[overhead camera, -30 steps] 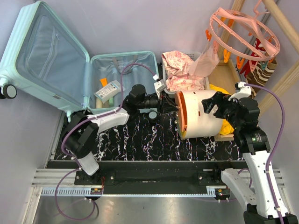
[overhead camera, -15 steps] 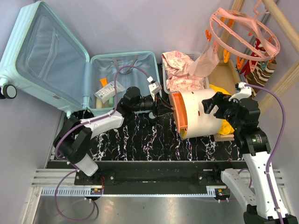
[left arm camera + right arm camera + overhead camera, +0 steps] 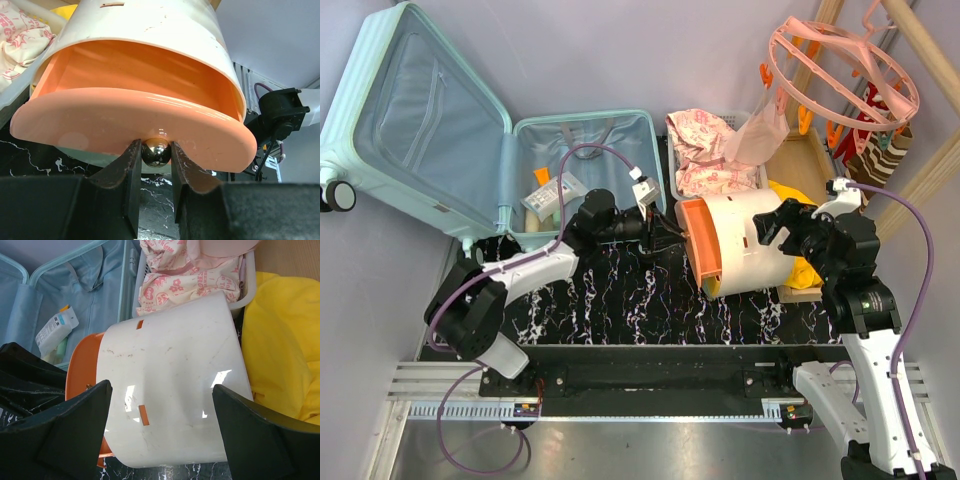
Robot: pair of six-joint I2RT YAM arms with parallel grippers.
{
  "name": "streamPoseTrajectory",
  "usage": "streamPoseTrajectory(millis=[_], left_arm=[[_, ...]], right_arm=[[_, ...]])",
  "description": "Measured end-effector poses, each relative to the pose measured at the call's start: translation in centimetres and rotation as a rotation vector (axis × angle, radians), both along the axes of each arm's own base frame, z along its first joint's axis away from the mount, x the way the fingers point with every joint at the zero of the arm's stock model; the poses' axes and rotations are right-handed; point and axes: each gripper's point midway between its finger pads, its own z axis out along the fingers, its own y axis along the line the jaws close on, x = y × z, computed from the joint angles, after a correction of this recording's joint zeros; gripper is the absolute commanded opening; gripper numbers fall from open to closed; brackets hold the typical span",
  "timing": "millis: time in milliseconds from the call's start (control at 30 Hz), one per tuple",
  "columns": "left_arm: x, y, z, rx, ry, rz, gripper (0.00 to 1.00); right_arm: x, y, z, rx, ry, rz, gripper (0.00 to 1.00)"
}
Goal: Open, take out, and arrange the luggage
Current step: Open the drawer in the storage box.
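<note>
The pale mint luggage (image 3: pixel 420 130) lies open at the back left, its lid against the wall; its grey-blue lining (image 3: pixel 75 290) also shows in the right wrist view. A cream cylinder (image 3: pixel 750 250) lies on its side on the black marble table (image 3: pixel 620 300). An orange drawer (image 3: pixel 135 120) sticks out of its left end. My left gripper (image 3: pixel 660 228) is shut on the drawer's shiny metal knob (image 3: pixel 156 154). My right gripper (image 3: pixel 162 390) is spread wide over the cylinder's cream shell (image 3: pixel 175 365), one finger near each end.
A white basket (image 3: pixel 750 115) heaped with pink-patterned cloth (image 3: pixel 705 150) stands behind the cylinder. Yellow fabric (image 3: pixel 285 340) lies to its right. A pink ring hanger (image 3: pixel 840 65) hangs at the back right by wooden rails. Small packets (image 3: pixel 548 192) lie in the luggage base.
My left gripper has moved left with the knob, drawing the orange drawer partly out of the cylinder. The right gripper has stayed over the cylinder.
</note>
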Motion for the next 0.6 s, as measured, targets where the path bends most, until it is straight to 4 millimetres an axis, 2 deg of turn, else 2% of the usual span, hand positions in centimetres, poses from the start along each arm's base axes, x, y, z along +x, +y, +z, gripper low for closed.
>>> streamPoseTrajectory(millis=[533,600], left_arm=[[-0.50,0.83,0.01,0.006,-0.006,0.021,0.00],[-0.53,0.87,0.02,0.006,-0.005,0.021,0.17]], right_arm=[[-0.12,-0.01,0.09,0.001,-0.004,0.000,0.92],[-0.12,-0.02,0.09,0.001,-0.004,0.000,0.92]])
